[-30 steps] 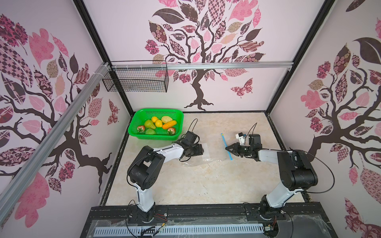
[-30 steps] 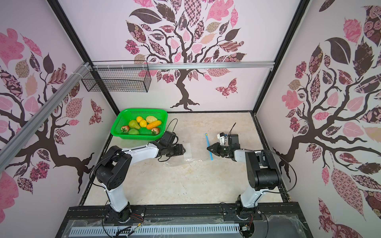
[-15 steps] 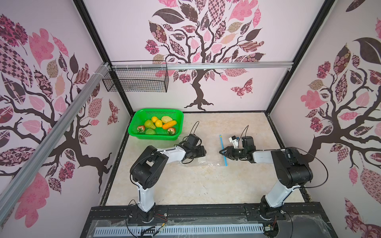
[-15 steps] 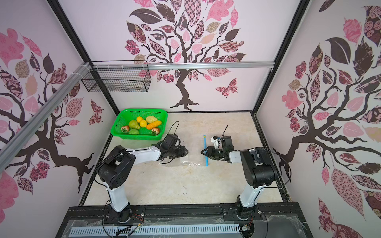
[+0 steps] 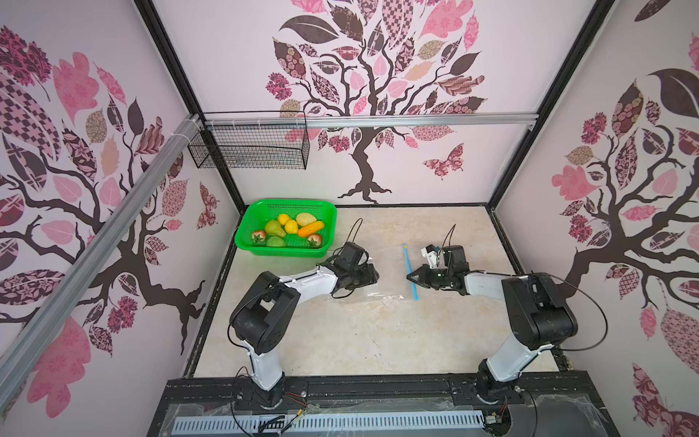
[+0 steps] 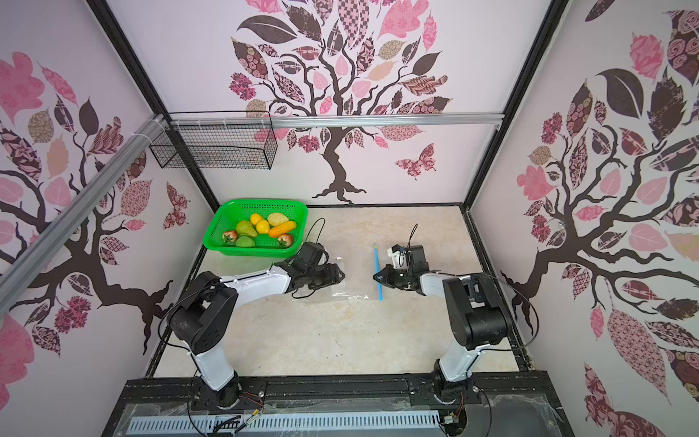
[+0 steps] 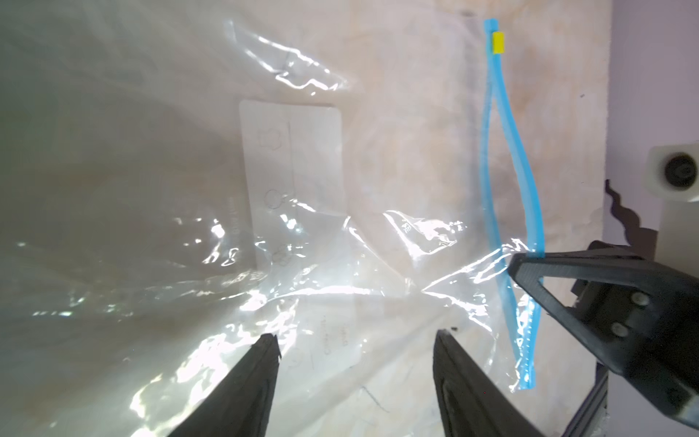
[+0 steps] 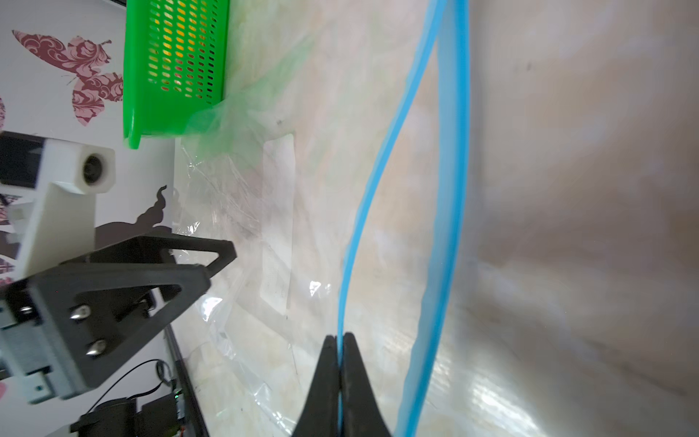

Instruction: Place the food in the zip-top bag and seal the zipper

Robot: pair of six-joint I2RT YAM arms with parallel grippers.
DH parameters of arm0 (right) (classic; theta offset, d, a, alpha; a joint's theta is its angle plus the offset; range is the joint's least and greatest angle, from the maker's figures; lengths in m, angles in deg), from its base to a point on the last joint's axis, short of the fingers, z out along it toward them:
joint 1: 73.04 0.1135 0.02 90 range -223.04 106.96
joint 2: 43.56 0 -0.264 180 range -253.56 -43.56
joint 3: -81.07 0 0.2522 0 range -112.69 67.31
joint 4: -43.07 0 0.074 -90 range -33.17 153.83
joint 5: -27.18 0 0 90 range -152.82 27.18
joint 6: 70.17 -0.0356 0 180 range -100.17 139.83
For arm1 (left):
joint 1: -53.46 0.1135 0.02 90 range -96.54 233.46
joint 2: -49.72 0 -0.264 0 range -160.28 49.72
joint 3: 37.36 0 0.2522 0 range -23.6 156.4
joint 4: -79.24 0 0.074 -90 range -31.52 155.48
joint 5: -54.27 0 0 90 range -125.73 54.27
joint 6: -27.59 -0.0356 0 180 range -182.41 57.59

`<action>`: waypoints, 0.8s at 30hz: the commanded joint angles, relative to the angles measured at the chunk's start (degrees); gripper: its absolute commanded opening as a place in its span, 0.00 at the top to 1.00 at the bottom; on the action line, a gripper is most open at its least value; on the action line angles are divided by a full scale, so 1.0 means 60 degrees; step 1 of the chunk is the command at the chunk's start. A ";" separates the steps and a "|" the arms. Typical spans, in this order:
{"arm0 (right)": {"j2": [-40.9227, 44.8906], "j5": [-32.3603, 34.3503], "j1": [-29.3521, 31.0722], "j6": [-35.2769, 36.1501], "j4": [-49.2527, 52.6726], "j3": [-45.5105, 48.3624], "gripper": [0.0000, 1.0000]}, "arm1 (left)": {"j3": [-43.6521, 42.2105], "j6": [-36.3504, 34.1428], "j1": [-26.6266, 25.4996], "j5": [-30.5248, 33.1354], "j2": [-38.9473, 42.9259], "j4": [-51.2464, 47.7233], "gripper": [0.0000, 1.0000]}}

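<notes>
Right wrist view: the right fingers (image 8: 328, 382) are pressed tight together on one lip of the light blue zipper (image 8: 452, 170), nipping it at their very tips. The other lip bows away from it, so the mouth of the zip-top bag (image 8: 227, 212) gapes. In the left wrist view the same pinch sits partway along the zipper (image 7: 529, 181), well apart from the yellow slider tab (image 7: 498, 42) at its end.

The left fingers (image 7: 251, 389) stand wide apart and hold nothing. Their tips are over the bag's crinkled clear film, near the white label (image 7: 291, 166); whether they touch it cannot be told.

In both top views the bag (image 5: 387, 282) (image 6: 357, 280) lies flat near the middle of the bench (image 5: 359, 340), between the two arms, its zipper (image 5: 407, 258) on the edge toward the right arm. The food (image 5: 291, 226) sits in the green mesh basket (image 5: 283, 250) at the bench's far left corner, well apart from the bag.

Against a second ago, the right fingers have slid a little toward the bench's middle. The zipper has shifted that way too. The left fingers have crept slightly further over the bag. The food lies as it did.
</notes>
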 commanded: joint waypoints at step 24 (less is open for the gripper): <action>0.2188 0.3165 0.1979 0.2551 -0.1365 0.0680 1.00 | 0.3600 -0.1420 -0.0431 0.0183 -0.0814 -0.1868 0.30</action>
